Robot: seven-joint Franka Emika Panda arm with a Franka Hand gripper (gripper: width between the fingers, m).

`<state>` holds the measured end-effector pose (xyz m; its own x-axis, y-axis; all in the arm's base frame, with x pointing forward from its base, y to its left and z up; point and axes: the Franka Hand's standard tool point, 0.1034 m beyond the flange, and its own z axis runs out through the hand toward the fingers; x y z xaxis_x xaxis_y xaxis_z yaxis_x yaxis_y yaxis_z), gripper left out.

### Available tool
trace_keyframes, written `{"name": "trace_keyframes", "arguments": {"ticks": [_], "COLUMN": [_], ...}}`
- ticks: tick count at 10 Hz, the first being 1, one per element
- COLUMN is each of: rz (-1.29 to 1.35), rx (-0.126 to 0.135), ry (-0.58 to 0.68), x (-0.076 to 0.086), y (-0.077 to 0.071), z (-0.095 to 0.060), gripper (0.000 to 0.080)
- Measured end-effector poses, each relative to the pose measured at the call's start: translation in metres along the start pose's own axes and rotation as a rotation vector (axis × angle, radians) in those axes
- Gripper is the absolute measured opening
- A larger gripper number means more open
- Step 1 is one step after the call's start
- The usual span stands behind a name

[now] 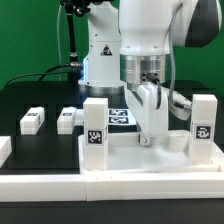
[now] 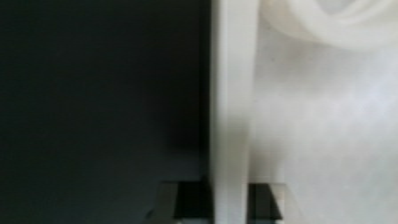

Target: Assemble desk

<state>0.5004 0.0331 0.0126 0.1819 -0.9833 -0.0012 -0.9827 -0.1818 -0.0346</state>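
Observation:
The white desk top (image 1: 150,158) lies at the front of the black table. Two tagged white legs stand upright on it, one at the exterior view's left (image 1: 95,123) and one at its right (image 1: 203,118). Two more legs lie loose on the table (image 1: 32,120) (image 1: 68,119). My gripper (image 1: 148,138) reaches straight down onto the top's far rim. In the wrist view my gripper (image 2: 231,203) has a dark finger (image 2: 187,203) on each side of the top's raised rim (image 2: 231,100), closed against it. A round corner socket (image 2: 338,25) shows beyond the rim.
The marker board (image 1: 118,117) lies behind the desk top, partly hidden by my arm. Low white border rails run along the table's front (image 1: 100,190) and the exterior view's left (image 1: 4,150). The robot base (image 1: 100,55) stands at the back.

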Motion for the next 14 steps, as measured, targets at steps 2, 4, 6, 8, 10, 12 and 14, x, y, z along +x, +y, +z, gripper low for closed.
{"name": "trace_keyframes", "arguments": {"ticks": [2,4,6,8,10,12,14], "rz": [-0.264,-0.423,-0.508,-0.635,-0.803,-1.01,-1.204], "rx": [-0.016,-0.024,-0.026,-0.024,-0.022,-0.025,-0.005], "ry": [-0.003,-0.007,-0.009,-0.007,-0.004,0.007,0.033], "x": [0.032,0.045,0.045,0.048,0.055,0.063,0.077], "y": [0.025,0.033,0.034,0.034,0.028,0.013,0.003], "z": [-0.002,-0.001,0.0,0.0,0.0,0.003,0.0], "gripper": [0.0057,0.0057,0.0057,0.0057,0.0057,0.0057,0.0057]}}
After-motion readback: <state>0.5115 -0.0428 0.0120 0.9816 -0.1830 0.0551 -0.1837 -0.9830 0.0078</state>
